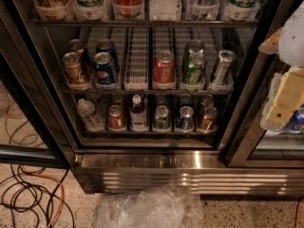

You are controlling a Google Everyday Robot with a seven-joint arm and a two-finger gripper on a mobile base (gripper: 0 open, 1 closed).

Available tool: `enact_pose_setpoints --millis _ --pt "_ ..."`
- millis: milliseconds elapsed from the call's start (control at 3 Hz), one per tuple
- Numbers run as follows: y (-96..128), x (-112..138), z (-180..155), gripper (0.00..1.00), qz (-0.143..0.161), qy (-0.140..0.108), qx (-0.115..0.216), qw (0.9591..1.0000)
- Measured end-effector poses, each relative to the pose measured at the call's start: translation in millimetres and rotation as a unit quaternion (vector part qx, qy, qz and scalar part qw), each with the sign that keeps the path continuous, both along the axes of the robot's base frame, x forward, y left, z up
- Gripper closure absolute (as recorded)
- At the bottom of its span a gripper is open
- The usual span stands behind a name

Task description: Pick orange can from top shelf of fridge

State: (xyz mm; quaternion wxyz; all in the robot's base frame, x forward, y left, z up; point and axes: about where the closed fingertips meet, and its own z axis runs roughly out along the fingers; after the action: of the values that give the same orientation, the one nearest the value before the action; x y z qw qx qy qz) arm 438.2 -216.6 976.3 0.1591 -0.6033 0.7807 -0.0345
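Nearest us on the speckled floor, we see a crumpled clear plastic bag (147, 207), with loose cables (28, 194) to its left. At the right edge, close to the camera, hangs the cream-coloured claw (283, 103), outside the fridge (190, 177) (it is released). Past the ribbed steel base panel, a lower rack holds small cans and bottles. Above it, on the next shelf (137, 61), the orange can (76, 70) stands upright at the front of the leftmost lane, just beside a blue can (105, 68) and well apart from the claw. Farther right stand a red can (164, 66) and green cans (194, 66).
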Motion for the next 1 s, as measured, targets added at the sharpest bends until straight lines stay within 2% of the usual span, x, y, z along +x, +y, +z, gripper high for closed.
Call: enact_pose_setpoints --millis 333,667,1000 --pt "0 0 0 0.00 0.000 0.000 0.000 1.0000" --pt "-3 -16 30 0.00 -0.008 -0.044 -0.026 0.9987" --pt "-27 -33 35 0.00 -0.033 -0.086 -0.020 0.9955"
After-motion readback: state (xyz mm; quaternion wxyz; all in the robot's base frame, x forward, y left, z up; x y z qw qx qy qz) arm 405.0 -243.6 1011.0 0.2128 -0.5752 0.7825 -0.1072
